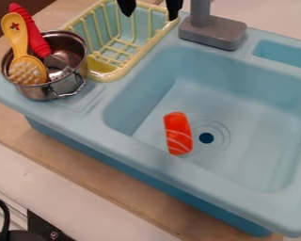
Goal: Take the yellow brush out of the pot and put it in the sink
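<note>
- Yellow brush (18,35); you have it in the pot (62,89), bristled head down, handle tilted up past the rim; a small red star on the handle; bristles toward the camera.
- Metal pot; on the blue ledge at the left of the camera view, beside the sink (241,108); shiny, with a wire handle at its near side.
- Red-handled utensil (31,30); shares the pot with your brush; handle up and leaning the same way, grey flat end down inside.
- Black gripper (150,18); at the top edge of your camera view, over the dish rack (137,59); jaws parted, a wide gap between them, nothing held.
- Pale yellow dish rack; slatted, just beside the pot, between it and the grey faucet (212,32).
- Light blue sink; broad basin at the centre and right of your view; round dark drain (206,138) in its floor.
- Orange-red toy piece with pale stripes (178,133); in the basin, near the drain.
- Wooden surface (109,181); under the sink unit, showing along its near side.
- Black cable (3,216); lower left corner, for your reference.
</note>
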Controlling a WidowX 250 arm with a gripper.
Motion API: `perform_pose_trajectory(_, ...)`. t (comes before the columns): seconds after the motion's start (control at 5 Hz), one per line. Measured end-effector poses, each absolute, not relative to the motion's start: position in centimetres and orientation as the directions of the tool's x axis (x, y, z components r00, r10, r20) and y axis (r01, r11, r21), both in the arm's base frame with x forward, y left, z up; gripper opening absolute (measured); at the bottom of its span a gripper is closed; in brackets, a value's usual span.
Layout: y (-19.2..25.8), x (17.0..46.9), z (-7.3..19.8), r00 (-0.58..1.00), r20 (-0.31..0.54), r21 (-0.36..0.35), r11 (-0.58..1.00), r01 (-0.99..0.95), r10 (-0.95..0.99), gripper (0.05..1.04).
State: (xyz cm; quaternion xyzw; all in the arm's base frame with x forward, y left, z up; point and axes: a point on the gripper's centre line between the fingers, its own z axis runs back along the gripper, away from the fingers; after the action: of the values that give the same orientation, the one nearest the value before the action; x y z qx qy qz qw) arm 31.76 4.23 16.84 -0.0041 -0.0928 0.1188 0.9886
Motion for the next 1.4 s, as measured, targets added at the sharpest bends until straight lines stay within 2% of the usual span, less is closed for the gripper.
perform_pose_trajectory(0.4, 4.6, 30.3, 14.9, 0.952, 0.133, -0.008, 0.961, -0.278, 0.277, 0.997)
perform_pose_trajectory(0.6, 5.4, 29.1, 15.6, 0.935, 0.164, 0.003, 0.947, -0.320, 0.315, 0.997)
perform_pose_trajectory(0.8, 6.3, 27.6, 17.2, 0.926, 0.175, 0.049, 0.936, -0.349, 0.336, 0.997)
perform_pose_trajectory(1.0, 7.8, 25.4, 18.2, 0.893, 0.206, 0.038, 0.908, -0.416, 0.400, 0.997)
perform_pose_trajectory(1.2, 9.5, 23.0, 17.5, 0.859, 0.185, 0.064, 0.866, -0.495, 0.477, 0.997)
perform_pose_trajectory(1.4, 11.0, 21.2, 17.4, 0.824, 0.196, 0.043, 0.835, -0.548, 0.531, 0.997)
